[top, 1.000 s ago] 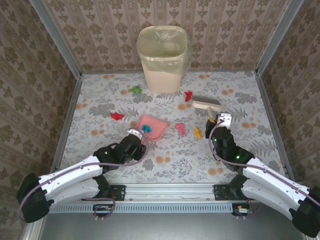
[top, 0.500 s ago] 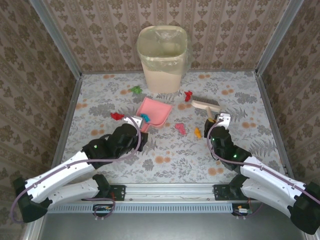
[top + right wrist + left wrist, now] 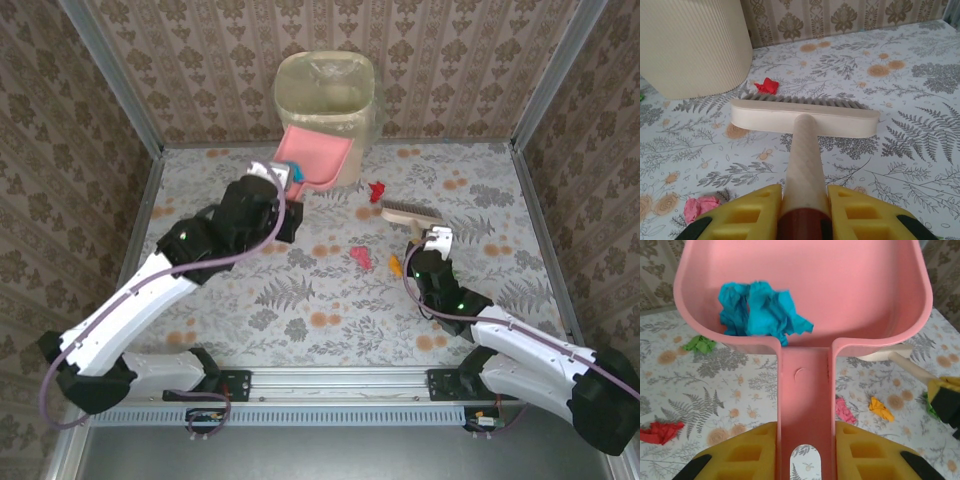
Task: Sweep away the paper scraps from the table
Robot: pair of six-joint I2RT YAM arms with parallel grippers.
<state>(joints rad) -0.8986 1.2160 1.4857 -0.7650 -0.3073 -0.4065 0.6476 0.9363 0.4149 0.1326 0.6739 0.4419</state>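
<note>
From above, the left tool (image 3: 284, 181) is clamped on the handle of a pink dustpan (image 3: 318, 156), held off the desk (image 3: 300, 300) with its mouth against the cream bin (image 3: 325, 95) just beyond the tool. The right tool (image 3: 432, 240) is closed on the handle of a brush (image 3: 410, 212) held ahead of it. A red scrap (image 3: 377, 190) sits just past the brush head, with a pink scrap (image 3: 360, 258) and an orange scrap (image 3: 396, 266) to that tool's left.

In the left wrist view, the left fingers (image 3: 740, 452) squeeze the dustpan handle from both sides. A blue scrap (image 3: 762, 312) lies in the pan ahead. A green scrap (image 3: 700, 344) lies on the desk ahead-left.

In the right wrist view, the right fingers (image 3: 862, 212) pinch the wooden handle. The brush head is held crosswise ahead, bristles off the desk.
</note>
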